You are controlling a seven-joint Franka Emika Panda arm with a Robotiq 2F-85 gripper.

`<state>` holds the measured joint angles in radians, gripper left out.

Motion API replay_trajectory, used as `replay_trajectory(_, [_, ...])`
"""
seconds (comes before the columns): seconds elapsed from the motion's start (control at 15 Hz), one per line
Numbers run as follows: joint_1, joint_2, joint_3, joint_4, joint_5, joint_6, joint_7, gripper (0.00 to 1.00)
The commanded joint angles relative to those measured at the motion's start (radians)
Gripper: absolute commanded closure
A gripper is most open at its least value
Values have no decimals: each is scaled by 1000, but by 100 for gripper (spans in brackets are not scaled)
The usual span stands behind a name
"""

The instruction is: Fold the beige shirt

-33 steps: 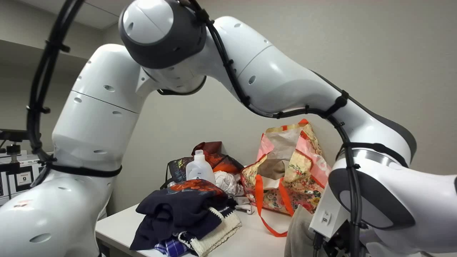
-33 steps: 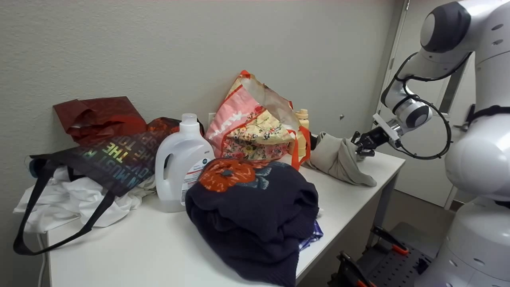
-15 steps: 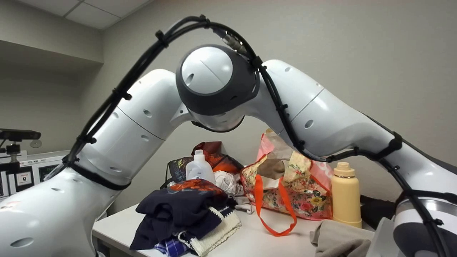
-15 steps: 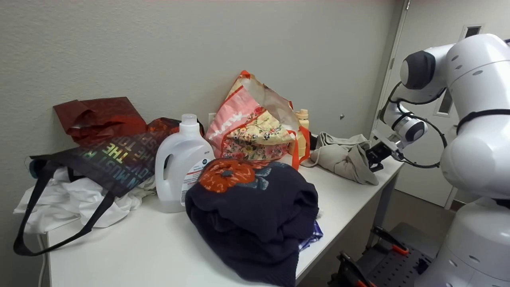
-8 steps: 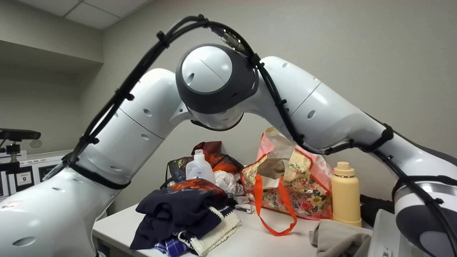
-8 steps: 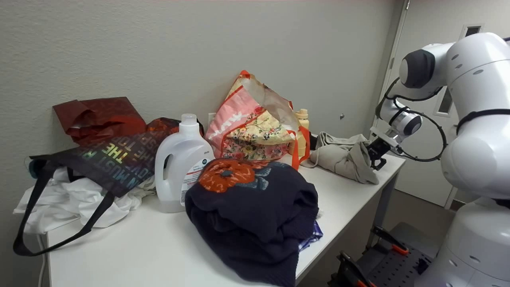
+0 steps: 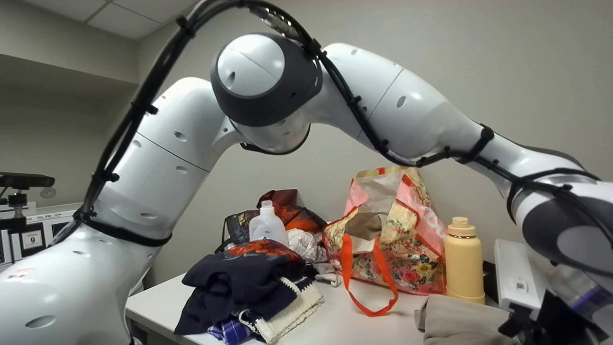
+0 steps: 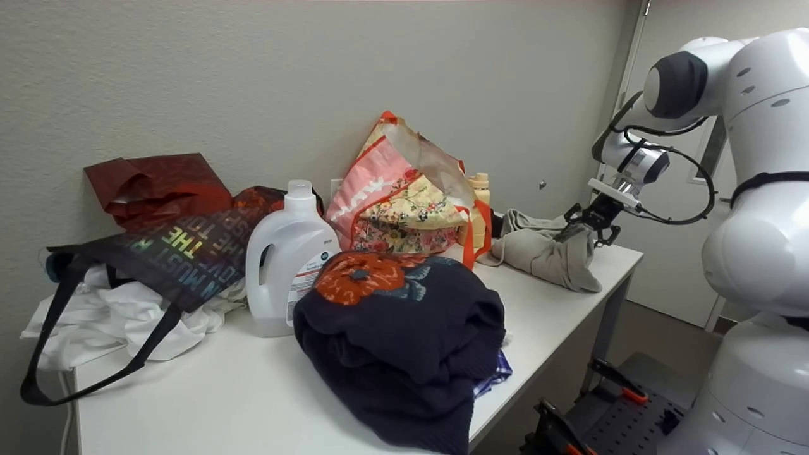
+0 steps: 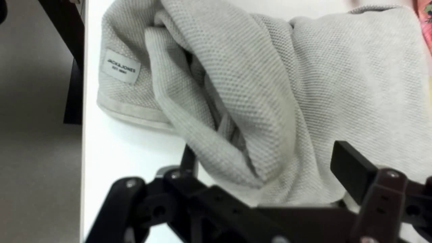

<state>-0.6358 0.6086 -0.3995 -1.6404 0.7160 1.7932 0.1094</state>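
The beige shirt [image 8: 537, 259] lies bunched on the far part of the table in an exterior view. Only part of the beige shirt [image 7: 462, 318] shows at the bottom right in another exterior view. My gripper [image 8: 589, 229] is over its end near the table's far edge. In the wrist view the gripper [image 9: 265, 157] stands open, its fingers [image 9: 352, 170] spread wide. Between and beyond them is a folded ridge of the shirt [image 9: 233, 77], not clamped. One finger is partly hidden behind cloth. A label [image 9: 121, 66] shows on the left part of the shirt.
A yellow bottle [image 7: 463, 261] and a floral bag [image 7: 388, 268] with an orange strap stand beside the shirt. A navy sweater pile [image 8: 404, 354], a white jug [image 8: 287, 272] and dark and white fabrics sit farther along. The table's edge [image 9: 84, 152] runs close to the shirt.
My gripper has opened and moved sideways, its fingers now spread above the cloth. Compared with the oldest frames, the shirt's near-gripper part has been bunched into a fold.
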Motion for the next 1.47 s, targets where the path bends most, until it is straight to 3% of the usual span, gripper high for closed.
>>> replay_trajectory(0.0, [24, -140, 8, -32, -86, 15, 21, 0])
replay_trajectory(0.33, [56, -284, 32, -56, -125, -7, 1, 0])
replay_trajectory(0.93, [236, -498, 53, -226, -315, 89, 23, 0])
replay_trajectory(1.4, [271, -436, 76, -328, -291, 303, -43, 0])
